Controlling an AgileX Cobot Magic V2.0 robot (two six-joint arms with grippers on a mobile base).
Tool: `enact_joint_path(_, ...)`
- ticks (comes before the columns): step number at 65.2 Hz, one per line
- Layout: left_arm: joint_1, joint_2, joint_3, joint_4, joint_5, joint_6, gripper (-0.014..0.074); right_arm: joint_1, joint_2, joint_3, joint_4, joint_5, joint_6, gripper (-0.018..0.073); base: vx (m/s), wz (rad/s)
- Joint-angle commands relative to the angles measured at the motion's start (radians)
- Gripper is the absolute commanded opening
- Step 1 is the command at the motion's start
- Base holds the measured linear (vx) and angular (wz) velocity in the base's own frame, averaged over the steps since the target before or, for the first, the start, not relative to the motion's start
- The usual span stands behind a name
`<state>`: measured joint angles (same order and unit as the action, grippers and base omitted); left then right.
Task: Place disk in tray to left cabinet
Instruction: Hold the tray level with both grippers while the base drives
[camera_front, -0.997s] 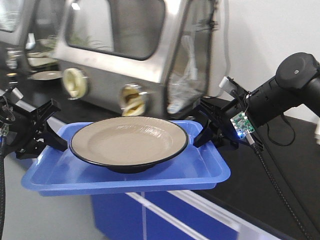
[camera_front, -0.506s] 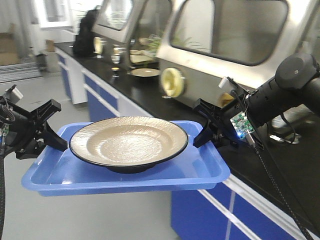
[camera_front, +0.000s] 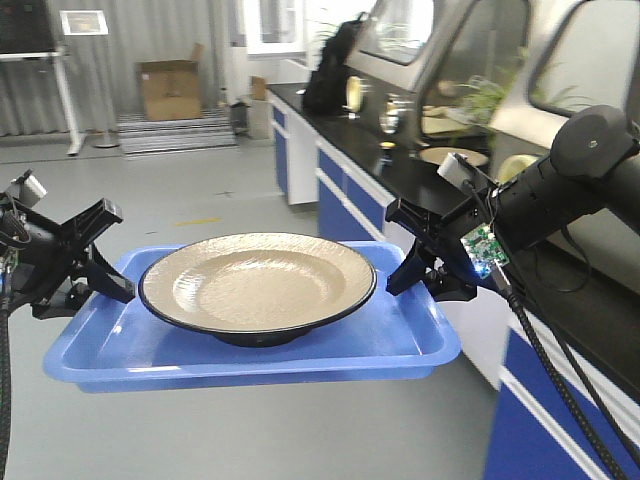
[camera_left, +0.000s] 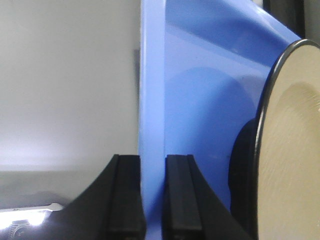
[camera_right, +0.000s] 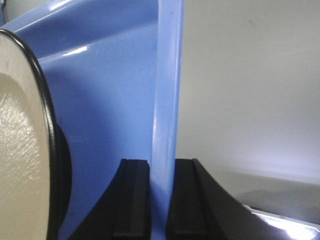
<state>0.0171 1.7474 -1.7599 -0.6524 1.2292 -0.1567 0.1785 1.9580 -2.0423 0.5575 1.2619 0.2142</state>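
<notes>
The tan disk (camera_front: 257, 282) with its black rim lies in the middle of the blue tray (camera_front: 400, 345), which hangs in the air between my two arms. My left gripper (camera_front: 108, 286) is shut on the tray's left rim (camera_left: 151, 100). My right gripper (camera_front: 402, 272) is shut on the tray's right rim (camera_right: 167, 90). Both wrist views show the rim pinched between the black fingers, with the disk (camera_left: 292, 150) (camera_right: 20, 160) at the frame's edge. The left cabinet is out of view.
A long black-topped counter with blue fronts (camera_front: 345, 195) runs along the right, carrying glove boxes (camera_front: 560, 70) and a black bag (camera_front: 330, 75). Grey floor (camera_front: 180, 190) lies ahead. A cardboard box (camera_front: 170, 88) and a sign stand (camera_front: 70, 70) sit at the far wall.
The whole view has swung left: the glove boxes and counter slid to the right and open floor has come into view. Tray, disk and both grippers keep the same pose.
</notes>
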Motion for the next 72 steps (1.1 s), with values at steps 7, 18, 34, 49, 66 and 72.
enact_joint_path(7, -0.02, -0.058, -0.038, -0.17, -0.028, -0.002, 0.0, 0.019, -0.066, -0.039, 0.154, 0.006, -0.01, -0.0004, 0.22, 0.48)
enact_joint_path(18, -0.02, -0.058, -0.038, -0.17, -0.028, -0.002, 0.0, 0.019, -0.066, -0.039, 0.154, 0.007, -0.01, -0.0004, 0.26, 0.43)
enact_joint_path(34, -0.02, -0.058, -0.038, -0.17, -0.028, -0.002, 0.0, 0.019, -0.066, -0.039, 0.154, 0.007, -0.01, -0.0004, 0.32, 0.31)
enact_joint_path(49, -0.02, -0.058, -0.038, -0.17, -0.025, -0.002, 0.0, 0.021, -0.066, -0.039, 0.154, 0.007, -0.009, -0.0004, 0.39, 0.21)
enact_joint_path(66, -0.02, -0.058, -0.038, -0.17, -0.024, -0.002, 0.0, 0.021, -0.066, -0.039, 0.154, 0.009, -0.009, -0.0004, 0.46, 0.16)
enact_joint_path(72, -0.02, -0.058, -0.038, -0.17, -0.025, -0.002, 0.0, 0.021, -0.066, -0.039, 0.154, 0.01, -0.01, -0.0004, 0.5, 0.12)
